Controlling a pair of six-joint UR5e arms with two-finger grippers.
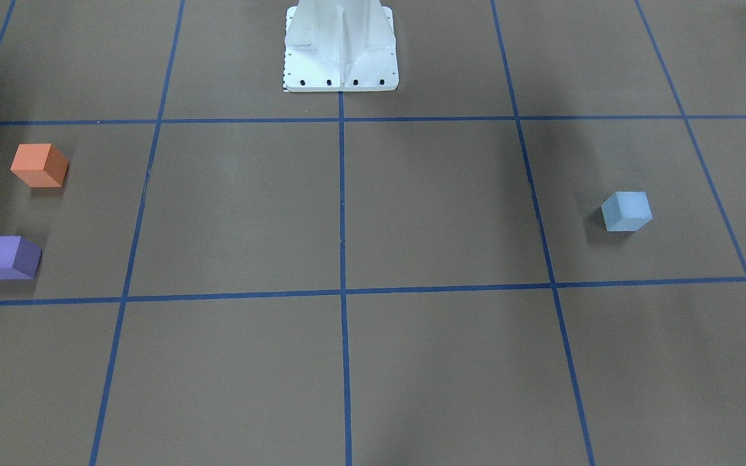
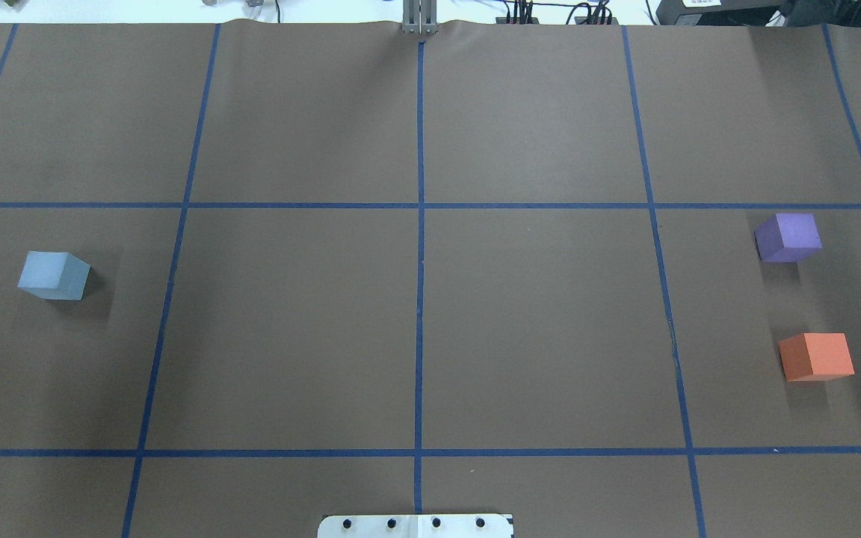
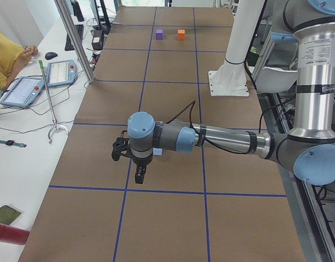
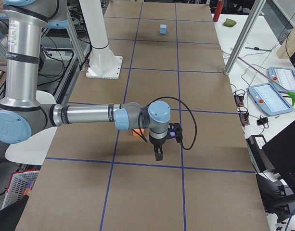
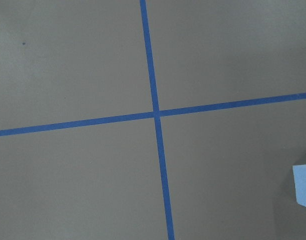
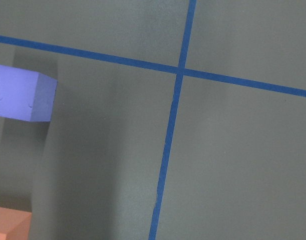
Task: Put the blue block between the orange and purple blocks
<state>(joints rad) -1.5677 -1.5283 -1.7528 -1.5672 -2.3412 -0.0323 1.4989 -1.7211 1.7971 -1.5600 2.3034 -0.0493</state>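
Blue block (image 2: 53, 275): rests on the table (image 2: 430, 336) at the robot's left, well apart from the orange block (image 2: 817, 356) and purple block (image 2: 789, 237) at its right (gap between those two unoccupied). Left gripper (image 3: 140, 177): hangs just beside the blue block; cannot tell whether fingers apart or together. Right gripper (image 4: 158, 154): hangs near the orange and purple pair; likewise cannot tell. Judged barely begun: grasp, carry and placement all left.
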